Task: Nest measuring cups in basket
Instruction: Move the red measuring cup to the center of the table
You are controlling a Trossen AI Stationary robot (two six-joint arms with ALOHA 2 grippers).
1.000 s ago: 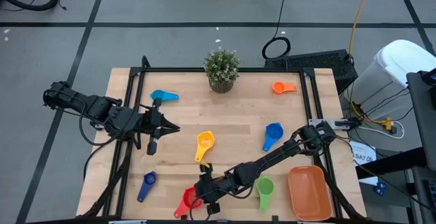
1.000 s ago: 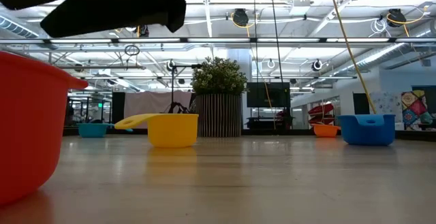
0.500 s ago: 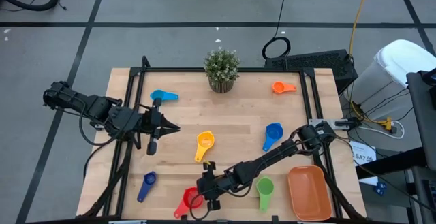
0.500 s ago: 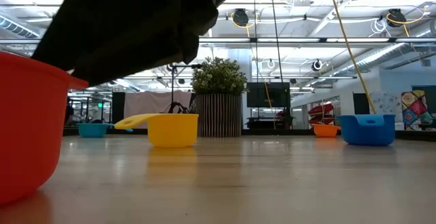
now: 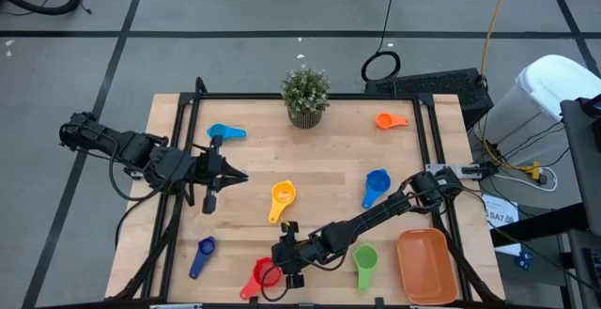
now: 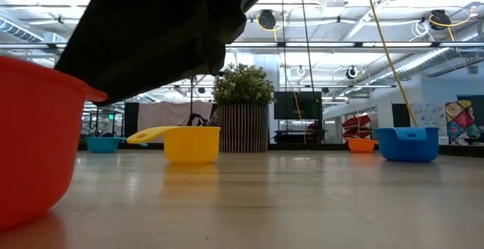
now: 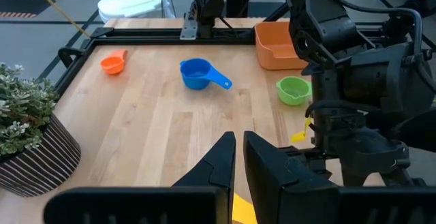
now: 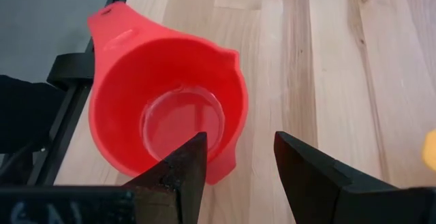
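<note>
Seven measuring cups lie scattered on the wooden counter; none is in the basket, which sits at the counter's near right corner. Right hand is low over the red cup near the front edge, fingers spread, one finger over the cup's bowl and the other outside its rim; the rim lies between them, contact cannot be confirmed. Red cup stands upright, mouth up, handle pointing toward the counter's edge frame. Green cup lies just beside the right arm, between it and the basket. Yellow cup is mid-counter, blue cup to its right, orange cup at the far right, light blue cup at the far left, dark blue cup near the front left. Left hand hovers over the left side of the counter, fingers pressed together, holding nothing. Potted plant stands at the far edge, centre.
</note>
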